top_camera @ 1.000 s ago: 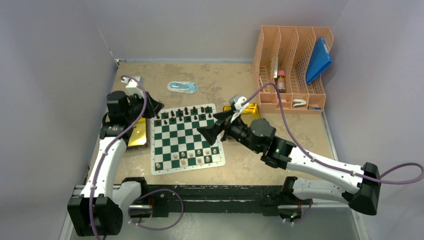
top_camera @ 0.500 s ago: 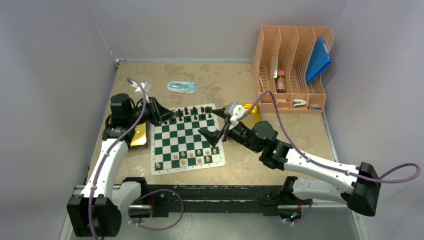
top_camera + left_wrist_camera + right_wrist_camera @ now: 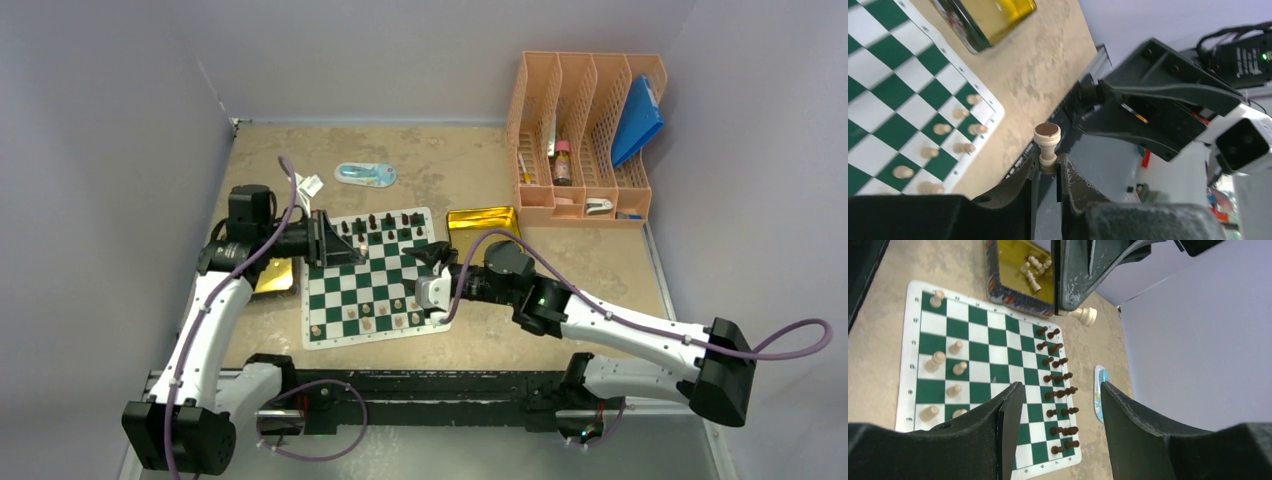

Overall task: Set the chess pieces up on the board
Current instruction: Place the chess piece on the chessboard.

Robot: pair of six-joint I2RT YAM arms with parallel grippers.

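**Dark ranks filled in, cream side only partly set**

The board [image 3: 362, 283] lies flat on the bench [image 3: 450, 170] between the two arms. Along its far edge the dark pieces [image 3: 1063, 361] stand in two rows that look full or close to it, though they are too small for me to count for sure. The cream pieces [image 3: 938, 360] on the near side are patchy: a handful stand there, and many squares in those rows are bare. More cream figurines [image 3: 1033, 270] lie loose in the gold tray [image 3: 1018, 301] just beside the board's left edge. I'd put the job somewhat past halfway, with the remaining work on the cream side.

The left gripper [image 3: 1048, 167] is pinching a single cream piece [image 3: 1047, 142] in the air over the board's far left corner, its broad end pointing away from the fingers. The right gripper [image 3: 1060, 386] hovers above the board's right edge, jaws spread, nothing between them.
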